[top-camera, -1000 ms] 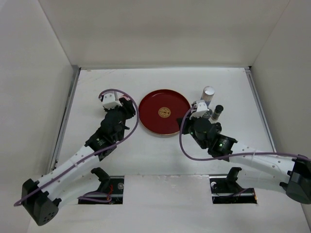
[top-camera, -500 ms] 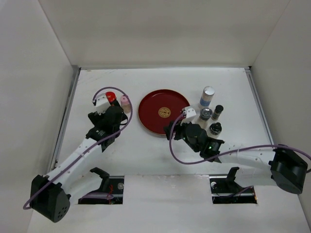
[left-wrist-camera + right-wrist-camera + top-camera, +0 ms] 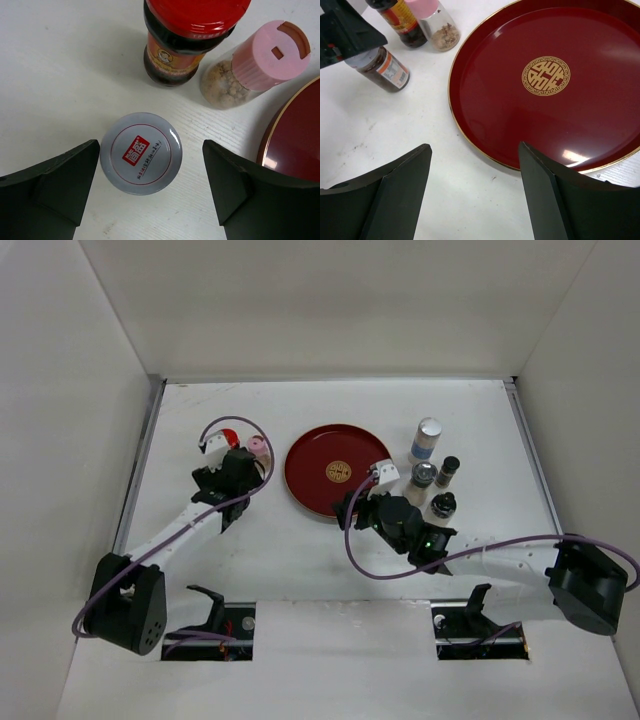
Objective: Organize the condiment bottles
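Note:
In the left wrist view a silver-lidded jar (image 3: 140, 152) stands upright between the spread fingers of my left gripper (image 3: 150, 150), close to the left finger and well apart from the right one. Just beyond it are a red-lidded dark jar (image 3: 185, 35) and a pink-capped shaker (image 3: 255, 62). From above, my left gripper (image 3: 241, 467) covers that jar, beside the red lid (image 3: 229, 436) and pink cap (image 3: 258, 446). My right gripper (image 3: 350, 506) is open and empty over bare table at the round red tray's (image 3: 338, 455) near edge.
Right of the tray stand a tall white bottle with a blue band (image 3: 426, 438), a silver-lidded jar (image 3: 423, 475), a dark-capped shaker (image 3: 448, 469) and a dark-topped jar (image 3: 443, 505). The tray (image 3: 545, 110) holds nothing. White walls enclose the table.
The right gripper has gone from shut to open, and the left from partly open to wider open. The left one came down around the silver-lidded jar beside the red and pink ones. The right arm shifted slightly left and toward the front at the tray's edge.

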